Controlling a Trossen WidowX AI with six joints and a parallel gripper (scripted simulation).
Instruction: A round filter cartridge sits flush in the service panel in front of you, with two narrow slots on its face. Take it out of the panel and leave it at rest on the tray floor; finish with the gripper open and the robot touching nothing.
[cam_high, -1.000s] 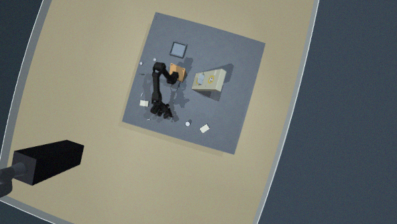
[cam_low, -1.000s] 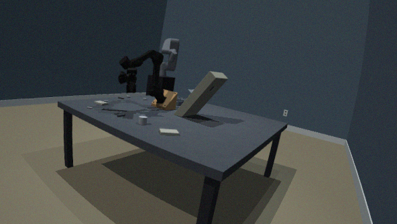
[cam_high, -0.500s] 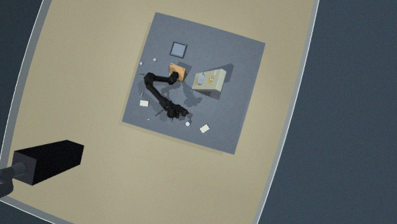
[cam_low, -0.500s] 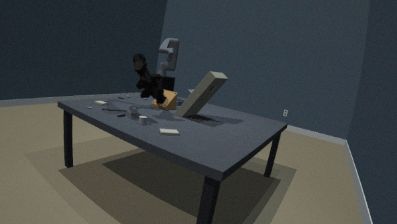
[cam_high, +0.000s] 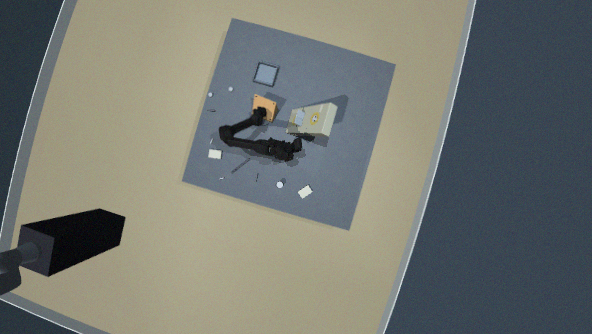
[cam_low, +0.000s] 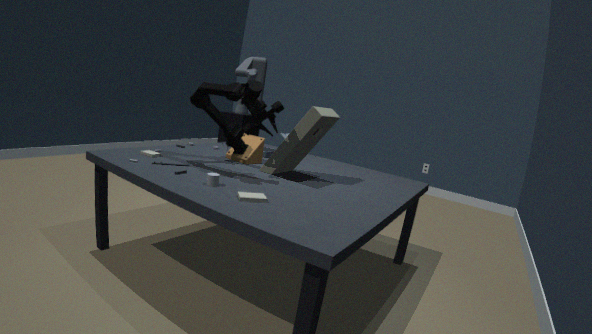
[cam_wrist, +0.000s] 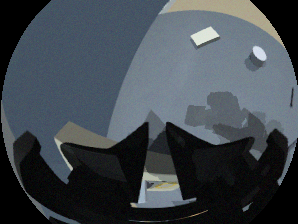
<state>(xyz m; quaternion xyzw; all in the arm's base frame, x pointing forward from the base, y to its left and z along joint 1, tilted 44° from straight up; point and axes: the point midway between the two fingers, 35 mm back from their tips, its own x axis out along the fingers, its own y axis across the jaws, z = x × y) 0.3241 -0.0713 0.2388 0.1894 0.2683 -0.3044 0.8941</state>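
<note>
The beige service panel (cam_high: 325, 119) (cam_low: 299, 146) (cam_wrist: 84, 134) stands tilted on the table. The round filter cartridge (cam_high: 315, 118) shows as a small pale disc inside a yellow ring on its face; its slots are too small to judge. In the wrist view part of the yellow marking shows low between the fingers, and the cartridge is not clearly seen. My gripper (cam_low: 274, 133) (cam_wrist: 157, 125) is slightly open with nothing between its fingertips. It is in front of the panel and above the table; contact cannot be told. The square tray (cam_high: 256, 72) has a dark rim and nothing visible inside.
The arm's base is on an orange wedge (cam_high: 267, 103) (cam_low: 254, 145), between the tray and the folded arm. A light-blue patch (cam_high: 300, 117) is on the panel's face. A white cylinder (cam_high: 280, 184) (cam_low: 213, 179) (cam_wrist: 259, 53) and a pale block (cam_high: 305, 191) (cam_low: 252, 197) (cam_wrist: 205, 36) are on the table.
</note>
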